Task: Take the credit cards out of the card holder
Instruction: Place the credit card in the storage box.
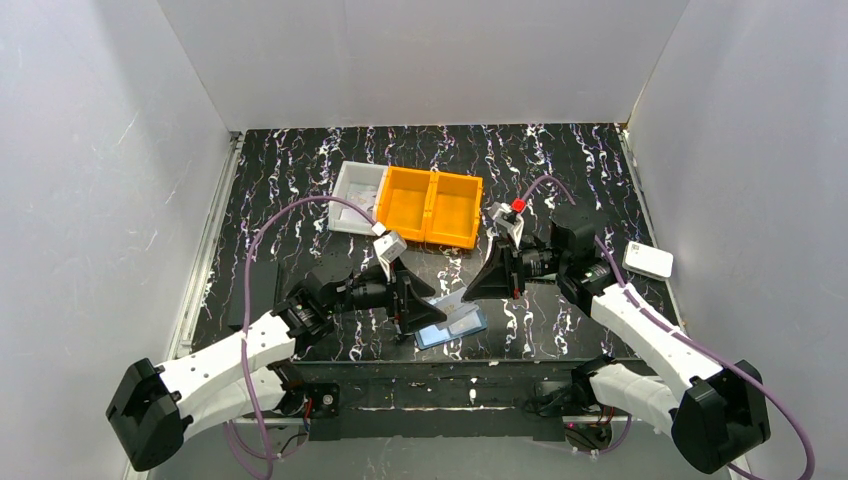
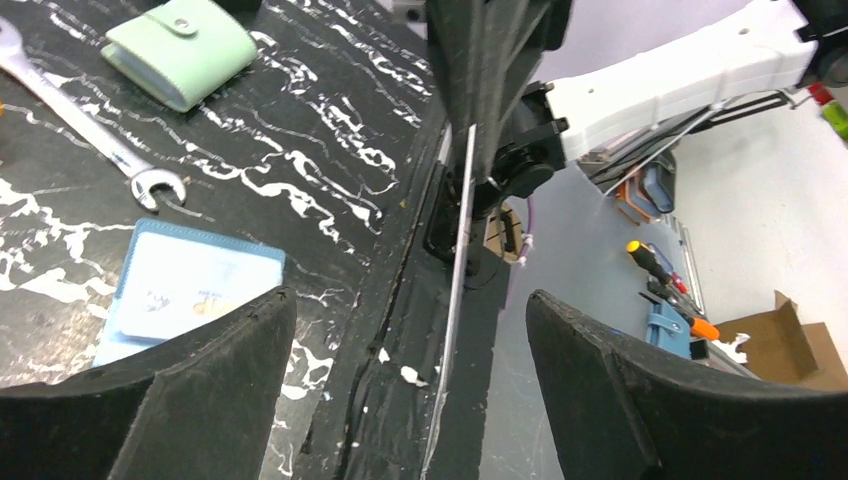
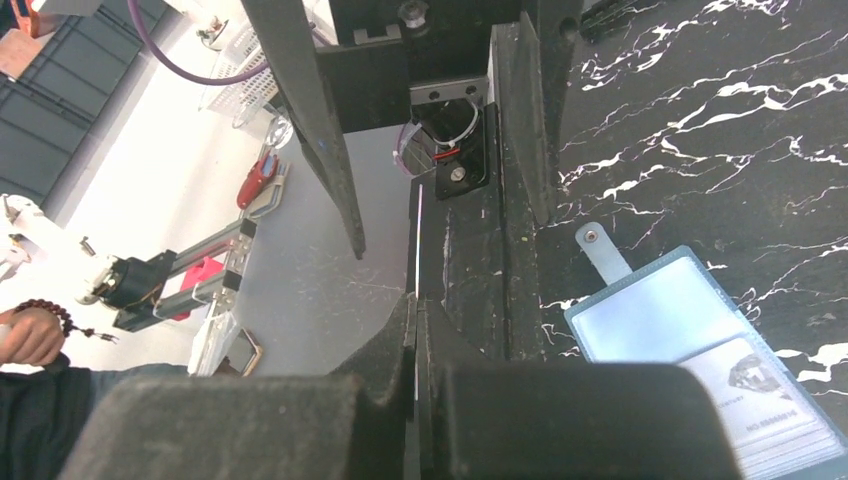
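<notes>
Right wrist, pale card edge-on, holder open

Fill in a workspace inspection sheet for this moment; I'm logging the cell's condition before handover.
Surface: black marbled table.
Job's things: card holder open flat near the front edge, pocketed card inside; credit card held edge-on above.
Clutter: orange bin, white tray, wrench, green pouch, white box.
Pincers: right pincer shut on credit card; left pincer open, jaws either side of it.
Cables: purple cables looping off both arms.
Surroundings: white walls.
</notes>
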